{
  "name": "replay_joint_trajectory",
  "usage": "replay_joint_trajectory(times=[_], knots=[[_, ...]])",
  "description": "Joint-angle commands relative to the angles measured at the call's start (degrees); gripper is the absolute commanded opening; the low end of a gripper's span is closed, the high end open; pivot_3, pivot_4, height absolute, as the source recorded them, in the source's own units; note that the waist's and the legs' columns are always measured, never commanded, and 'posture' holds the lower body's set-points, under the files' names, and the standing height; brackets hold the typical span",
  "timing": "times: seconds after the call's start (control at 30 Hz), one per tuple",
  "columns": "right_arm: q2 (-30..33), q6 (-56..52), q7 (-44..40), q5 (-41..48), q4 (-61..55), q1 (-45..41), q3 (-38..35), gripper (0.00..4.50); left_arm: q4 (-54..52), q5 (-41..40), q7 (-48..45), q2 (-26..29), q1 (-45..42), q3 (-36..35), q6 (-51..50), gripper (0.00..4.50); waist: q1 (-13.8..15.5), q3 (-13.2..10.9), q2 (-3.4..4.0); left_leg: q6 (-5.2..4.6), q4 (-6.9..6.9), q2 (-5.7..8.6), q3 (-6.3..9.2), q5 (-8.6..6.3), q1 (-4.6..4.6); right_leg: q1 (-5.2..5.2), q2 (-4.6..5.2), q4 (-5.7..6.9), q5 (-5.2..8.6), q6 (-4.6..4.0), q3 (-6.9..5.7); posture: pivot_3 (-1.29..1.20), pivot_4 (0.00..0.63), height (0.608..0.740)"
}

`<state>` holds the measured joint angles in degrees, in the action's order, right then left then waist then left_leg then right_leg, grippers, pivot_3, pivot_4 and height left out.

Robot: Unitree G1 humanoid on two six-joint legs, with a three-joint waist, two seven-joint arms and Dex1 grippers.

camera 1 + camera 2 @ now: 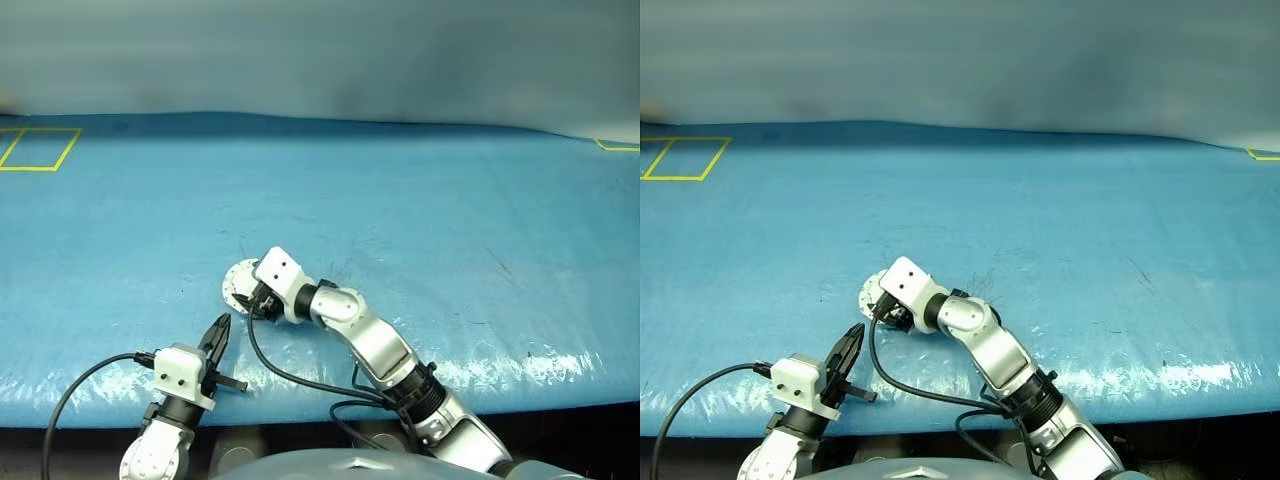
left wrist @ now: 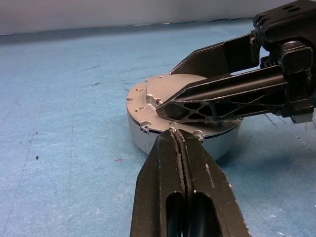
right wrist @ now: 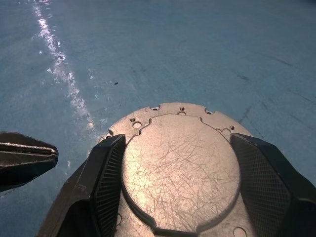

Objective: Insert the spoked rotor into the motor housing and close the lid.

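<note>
Two pincers: my right pincer (image 3: 177,187) spread astride the lid (image 3: 180,168) atop motor housing (image 2: 148,140) on table (image 1: 450,230); left pincer (image 1: 217,340) pressed together, just beside, nearer me.

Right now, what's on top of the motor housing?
A flat silver lid covers the motor housing. The right gripper straddles its raised centre with open fingers. Whatever is inside, rotor included, is hidden under the lid.

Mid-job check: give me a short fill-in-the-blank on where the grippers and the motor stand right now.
1. The lid sits on top of the motor ____.
2. The right gripper has one finger on each ____ of the lid.
3. The left gripper is ____.
4. The housing stands on the ____ table cover.

Missing: housing; side; shut; blue
</note>
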<state>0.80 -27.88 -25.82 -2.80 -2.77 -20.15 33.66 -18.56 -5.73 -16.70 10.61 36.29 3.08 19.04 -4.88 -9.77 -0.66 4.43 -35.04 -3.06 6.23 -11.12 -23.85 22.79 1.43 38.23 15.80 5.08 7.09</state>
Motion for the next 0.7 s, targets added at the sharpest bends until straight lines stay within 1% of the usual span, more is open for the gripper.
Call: replay_joint_trajectory(times=[0.03,0.17,0.33,0.4,0.47,0.6,0.7], knots=[[0.07,-0.45,0.36,-2.1,0.3,-0.41,1.63,3.03,-2.89,-0.51,-0.01,0.14,0.42,-0.09,0.38,0.0,-0.01,0.01,-0.01,0.0,0.0,0.0,0.0,0.0,0.01,0.0,0.0,0.0,0.0,0.0,0.0,0.0,0.15,0.74],[0.06,-1.75,0.24,-3.07,0.33,-0.49,1.88,3.03,-2.75,-0.56,0.03,0.04,0.48,-0.1,0.52,0.0,0.0,0.02,-0.03,0.0,0.0,0.0,0.0,0.0,0.01,-0.01,0.0,0.0,0.0,0.0,0.0,0.0,0.15,0.74],[-0.06,-5.94,0.06,-3.66,1.47,-1.46,1.5,3.03,-2.61,-0.59,0.44,-0.37,0.55,-0.23,0.41,0.0,-0.01,0.04,-0.02,0.0,0.0,-0.01,0.0,0.0,0.06,-0.04,0.0,0.01,0.0,0.0,0.0,0.0,0.15,0.74],[-0.1,-6.75,-0.51,-2.98,1.44,-1.38,1.08,3.03,-3.08,-1.34,1.52,-0.96,0.18,-1.3,-0.65,0.0,0.0,0.09,-0.03,0.0,-0.01,-0.01,0.0,0.0,0.09,-0.07,0.0,0.01,0.0,0.0,0.0,0.0,0.15,0.74],[-0.05,-7.17,-0.77,-2.81,1.22,-1.27,0.85,3.03,-4.38,-2.97,2.85,-1.32,-0.5,-2.87,-3.87,0.0,0.01,0.11,-0.04,0.0,-0.01,0.0,0.0,0.0,0.09,-0.07,0.01,0.02,0.0,0.0,0.0,0.0,0.15,0.74],[0.29,-7.59,-1.31,-2.49,0.51,-0.92,0.72,3.03,-10.96,-12.21,6.87,-1.67,-3.79,-8.79,-14.89,0.0,0.07,0.12,-0.06,0.0,-0.01,-0.01,0.01,0.0,0.09,-0.07,0.0,0.04,0.0,0.0,-0.01,0.0,0.15,0.74],[0.57,-7.41,-1.54,-2.43,0.47,-0.69,0.69,3.03,-16.1,-26.76,8.3,3.31,-7.59,-13.88,-30.55,0.0,0.09,0.14,-0.09,0.0,-0.02,-0.01,0.02,0.0,0.09,-0.1,0.0,0.05,-0.01,0.01,-0.01,0.0,0.15,0.74]])
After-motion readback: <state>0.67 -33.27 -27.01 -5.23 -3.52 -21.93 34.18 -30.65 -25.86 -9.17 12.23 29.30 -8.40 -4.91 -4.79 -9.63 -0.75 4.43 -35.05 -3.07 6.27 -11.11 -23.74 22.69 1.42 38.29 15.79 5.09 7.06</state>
